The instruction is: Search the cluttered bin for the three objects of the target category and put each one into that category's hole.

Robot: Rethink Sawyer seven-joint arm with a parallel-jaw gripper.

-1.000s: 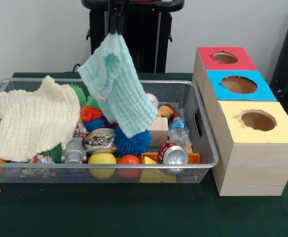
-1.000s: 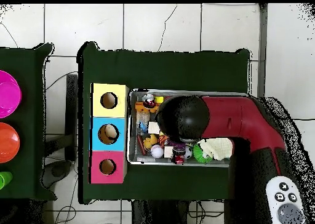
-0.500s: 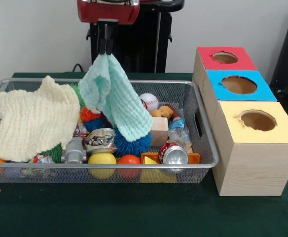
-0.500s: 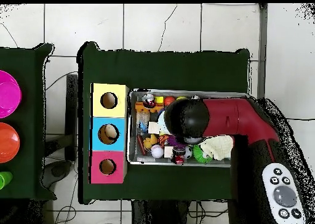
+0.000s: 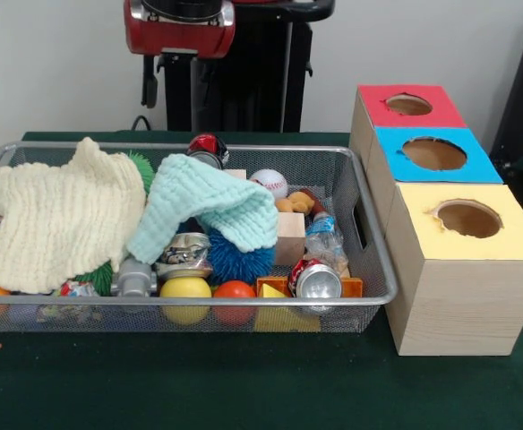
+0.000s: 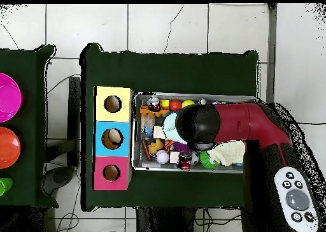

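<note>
Claw fingers hang spread and empty under the red wrist, above the back rim of the bin, pinching nothing. Just below and in front of it the mint cloth lies slumped over the middle of the clutter, draped on a blue spiky ball and partly over a crushed can. A cream cloth covers the bin's left part, so whatever sits beneath both cloths is hidden, which is likely why cloths get handled during a search. Uncovered items show around them: a baseball, a red and black can at the back, a wooden block, a plastic bottle, a can lying with its end toward the front, a yellow ball and an orange-red ball at the front mesh. Beside the bin on the green worktop stands the box with three holes: red, blue, yellow. Which category is the target cannot be told, so its three objects are presumably somewhere in the bin. From overhead the arm covers the bin's middle.
</note>
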